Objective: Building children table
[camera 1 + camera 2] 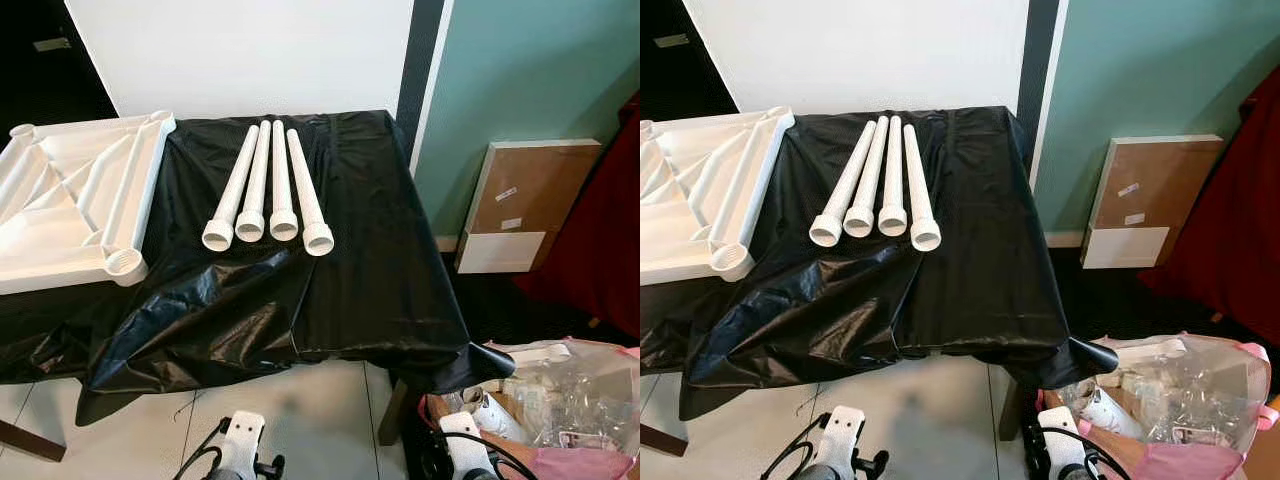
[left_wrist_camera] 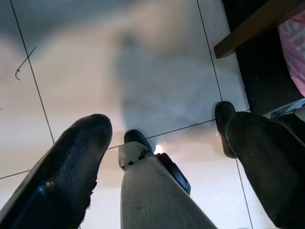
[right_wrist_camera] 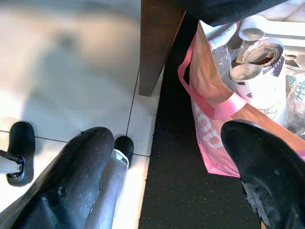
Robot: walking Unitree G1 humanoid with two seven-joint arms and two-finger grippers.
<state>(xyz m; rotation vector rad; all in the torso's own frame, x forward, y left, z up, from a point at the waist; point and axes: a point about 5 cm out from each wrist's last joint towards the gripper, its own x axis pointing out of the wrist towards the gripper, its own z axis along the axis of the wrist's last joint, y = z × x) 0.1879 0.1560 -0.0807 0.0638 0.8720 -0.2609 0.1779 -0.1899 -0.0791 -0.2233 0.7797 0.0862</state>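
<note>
Head views: the tabletop point(image 1: 60, 200), white and flipped underside up, lies at the robot's left on a work table draped in black plastic sheet point(image 1: 340, 290). One threaded corner socket point(image 1: 127, 266) faces the robot at the near corner. Four white legs point(image 1: 265, 185) lie side by side in the sheet's middle, just right of the tabletop, long axes running away from the robot, wide threaded ends nearest. Both wrists sit low at the frame's bottom edge, below the table edge. The legs lie up and forward of both arms. Judgement: the left arm is nearer the socket, and the legs too sit nearer the left arm. A flat carton point(image 1: 520, 205) leans on the green wall at right.

Left wrist view: left gripper point(image 2: 162, 143) spread wide, holding nothing, pointing down at floor tiles point(image 2: 119, 62); the robot's own feet show between the fingers.

Right wrist view: right gripper point(image 3: 176, 148) likewise spread apart and empty, aimed at the floor beside a wooden table leg point(image 3: 155, 43) and a pink bag point(image 3: 214, 119) of rolls.
</note>
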